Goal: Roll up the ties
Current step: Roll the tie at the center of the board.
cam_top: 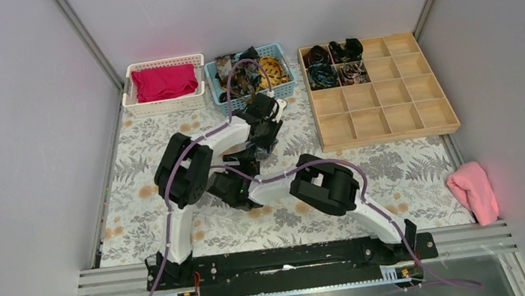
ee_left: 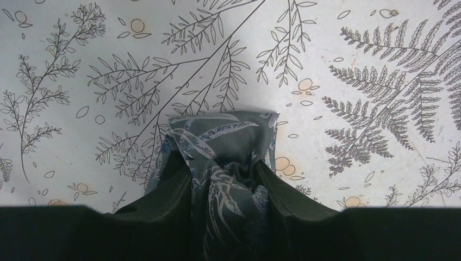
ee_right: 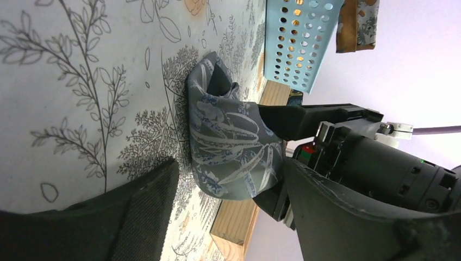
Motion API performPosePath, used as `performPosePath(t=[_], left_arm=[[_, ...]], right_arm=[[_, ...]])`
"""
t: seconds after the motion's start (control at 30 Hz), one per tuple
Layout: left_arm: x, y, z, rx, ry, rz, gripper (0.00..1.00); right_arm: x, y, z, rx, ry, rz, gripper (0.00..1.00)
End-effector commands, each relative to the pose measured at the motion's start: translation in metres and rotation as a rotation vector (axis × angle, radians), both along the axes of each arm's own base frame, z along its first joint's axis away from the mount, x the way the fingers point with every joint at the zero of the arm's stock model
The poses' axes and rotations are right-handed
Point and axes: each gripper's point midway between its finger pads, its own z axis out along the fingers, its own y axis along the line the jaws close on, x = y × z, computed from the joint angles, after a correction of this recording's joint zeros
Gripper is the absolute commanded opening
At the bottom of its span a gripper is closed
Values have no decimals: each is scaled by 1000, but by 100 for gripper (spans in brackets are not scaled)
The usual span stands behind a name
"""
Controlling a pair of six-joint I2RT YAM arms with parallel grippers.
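Observation:
A grey-teal tie [ee_left: 225,144] with a pale leaf print, rolled into a small coil, rests on the fern-patterned tablecloth. My left gripper [ee_left: 220,163] is shut on it, one finger on each side of the coil. In the right wrist view the same tie [ee_right: 234,141] lies between the fingers of my right gripper [ee_right: 231,168], which stands open with a gap on the left-finger side. In the top view both grippers meet mid-table, the left gripper [cam_top: 262,134] above the right gripper [cam_top: 245,167], and they hide the coil. More ties [cam_top: 254,73] fill a blue basket.
A wooden compartment tray [cam_top: 393,130] at the back right holds several rolled ties [cam_top: 334,64] in its far-left cells. A white basket [cam_top: 133,88] holds magenta cloth. A pink cloth [cam_top: 474,191] lies at the right edge. The blue basket [ee_right: 299,46] and tray corner [ee_right: 239,223] are close by.

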Motion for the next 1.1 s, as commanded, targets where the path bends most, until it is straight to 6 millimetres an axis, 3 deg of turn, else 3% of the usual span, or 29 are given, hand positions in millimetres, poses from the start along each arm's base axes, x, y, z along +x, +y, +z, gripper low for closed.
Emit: performPosePath(t=[0.0, 0.17, 0.33, 0.47, 0.63, 0.8, 1.07], left_arm=[[-78, 50, -92, 182, 344, 10, 11], [-78, 49, -91, 178, 345, 9, 11], [-80, 50, -92, 177, 351, 8, 11], [-80, 49, -91, 174, 353, 6, 11], [-82, 49, -91, 173, 358, 5, 11], [-83, 49, -91, 169, 361, 4, 11], [-84, 48, -91, 165, 366, 1, 10]], right_arm=[[6, -11, -33, -75, 106, -7, 76], [10, -19, -41, -77, 158, -41, 70], [18, -28, -43, -97, 130, -69, 81], [26, -38, -49, -125, 136, -101, 81], [32, -51, -62, -102, 219, -167, 63], [39, -59, -68, -132, 221, -184, 61], [49, -85, -81, -175, 243, -234, 49]])
